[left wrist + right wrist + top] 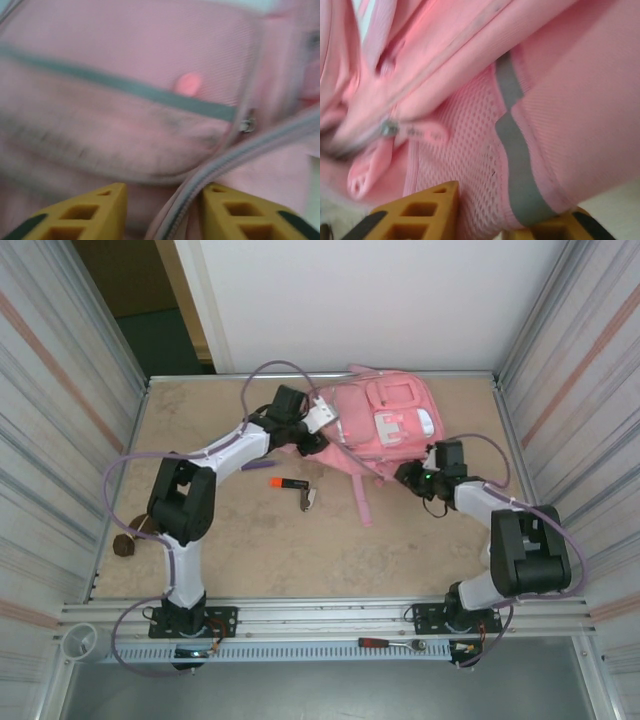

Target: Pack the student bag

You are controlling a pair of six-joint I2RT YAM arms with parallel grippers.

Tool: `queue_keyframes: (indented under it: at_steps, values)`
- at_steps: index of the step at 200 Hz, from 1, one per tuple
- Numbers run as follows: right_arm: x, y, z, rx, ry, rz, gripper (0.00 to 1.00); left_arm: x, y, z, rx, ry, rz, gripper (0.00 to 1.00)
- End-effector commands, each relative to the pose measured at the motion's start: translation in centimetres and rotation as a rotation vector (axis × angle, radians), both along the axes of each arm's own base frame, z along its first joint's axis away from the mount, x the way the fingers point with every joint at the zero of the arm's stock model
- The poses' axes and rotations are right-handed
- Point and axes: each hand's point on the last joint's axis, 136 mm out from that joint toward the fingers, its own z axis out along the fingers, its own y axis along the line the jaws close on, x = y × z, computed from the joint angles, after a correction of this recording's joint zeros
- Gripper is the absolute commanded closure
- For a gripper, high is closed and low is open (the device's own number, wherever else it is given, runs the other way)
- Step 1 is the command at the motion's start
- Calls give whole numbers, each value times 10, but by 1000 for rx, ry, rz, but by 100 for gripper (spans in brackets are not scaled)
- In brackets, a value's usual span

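The student bag [385, 425] lies at the worktop's [280, 550] far edge, against the back wall [380, 300]. The left hand [162, 210] is at the bag's left edge, its fingers standing apart around a zip [260, 145]. The right hand [517, 212] is at the bag's near-right corner with the mesh pocket [470, 150] between its fingers; I cannot tell whether it grips. An orange marker [288, 483] lies just near of the bag, with broad bare worktop beyond.

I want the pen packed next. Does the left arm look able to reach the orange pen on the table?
Probably yes. The orange pen lies uncovered on the table, close to the left arm. The left gripper is at the backpack, jaws apart, so it would have to pull back first.
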Motion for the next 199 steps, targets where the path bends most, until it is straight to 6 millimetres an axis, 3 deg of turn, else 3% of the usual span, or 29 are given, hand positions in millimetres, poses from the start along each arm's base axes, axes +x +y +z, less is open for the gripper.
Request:
queue_keyframes:
  at_steps: [1,34,52,78,104,148,199]
  values:
    - [-26,3,19,-135,-50,91,64,10,28,37,-24,-127,211,50]
    - [-24,10,83,-201,-289,149,51,-18,30,63,-108,-147,345,33]
    - [-9,20,94,-194,-345,177,46,-29,17,76,-215,-123,414,27]
    - [22,28,69,-168,-226,185,50,-42,-21,67,-278,-8,408,25]
    - [31,18,31,-110,-114,113,54,-55,-54,39,-176,50,401,24]
    - [27,-1,-11,42,-11,28,69,-68,-96,11,-166,169,415,25]
    - [7,7,-40,148,52,-11,85,-83,-126,-16,-212,322,468,44]
